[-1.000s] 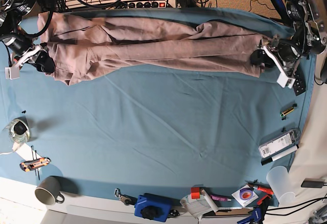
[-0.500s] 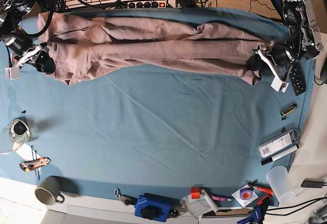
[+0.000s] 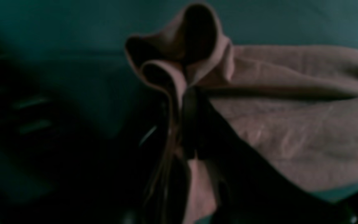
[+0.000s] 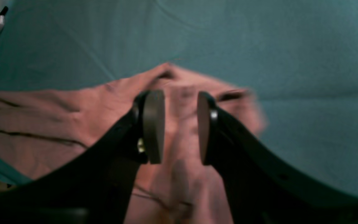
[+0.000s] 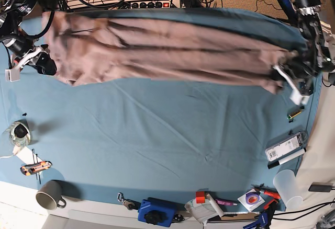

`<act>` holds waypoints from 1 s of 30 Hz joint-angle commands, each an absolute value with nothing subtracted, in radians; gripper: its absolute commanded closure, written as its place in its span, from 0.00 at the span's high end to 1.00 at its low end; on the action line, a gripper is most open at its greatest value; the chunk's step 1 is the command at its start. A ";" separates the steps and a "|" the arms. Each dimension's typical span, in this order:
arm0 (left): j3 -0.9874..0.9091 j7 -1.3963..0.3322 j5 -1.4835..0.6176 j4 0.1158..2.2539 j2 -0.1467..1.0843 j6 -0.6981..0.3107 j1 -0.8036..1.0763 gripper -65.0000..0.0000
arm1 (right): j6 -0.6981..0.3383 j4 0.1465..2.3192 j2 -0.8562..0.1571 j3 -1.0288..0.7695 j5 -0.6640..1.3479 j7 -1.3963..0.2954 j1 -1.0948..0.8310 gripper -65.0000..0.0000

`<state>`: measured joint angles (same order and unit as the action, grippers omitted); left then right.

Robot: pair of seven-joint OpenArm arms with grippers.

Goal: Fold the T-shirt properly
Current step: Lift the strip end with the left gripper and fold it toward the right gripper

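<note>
No readable text, labels, brands or numbers in any view. The white box [image 5: 284, 148] at the desk [image 5: 167, 135] edge, right of the mug [image 5: 49, 194], has markings on its face but they're too small to make out. Both wrist views are blurred.

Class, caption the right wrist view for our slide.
Open right gripper poised over the crumpled dusty-pink cotton T-shirt on teal cloth.
</note>
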<state>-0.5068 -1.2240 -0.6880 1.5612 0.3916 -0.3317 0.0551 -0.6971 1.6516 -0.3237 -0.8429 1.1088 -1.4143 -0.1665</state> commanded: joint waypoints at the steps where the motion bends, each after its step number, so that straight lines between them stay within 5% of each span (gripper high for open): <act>1: -0.535 -1.213 -0.691 1.575 0.422 -0.330 0.044 0.00 | -0.698 1.669 -0.347 -0.851 1.132 -1.396 -0.155 0.28; 14: -0.598 -1.273 -0.834 1.576 0.432 -0.341 0.047 0.00 | -0.698 1.669 -0.346 -0.851 1.132 -1.396 -0.114 0.28; 24: -0.598 -1.396 -1.279 1.685 0.429 -0.555 0.051 0.00 | -0.698 1.669 -0.346 -0.851 1.131 -1.396 -0.113 0.28; 30: -0.556 -1.396 -1.363 1.816 0.412 -0.605 0.065 0.00 | -0.698 1.669 -0.346 -0.851 1.118 -1.396 -0.113 0.28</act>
<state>-0.5552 -1.4105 -1.3281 1.7988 0.4042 -0.6025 0.0750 -0.6971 1.6516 -0.3233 -0.8436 1.1000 -1.4143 -0.1219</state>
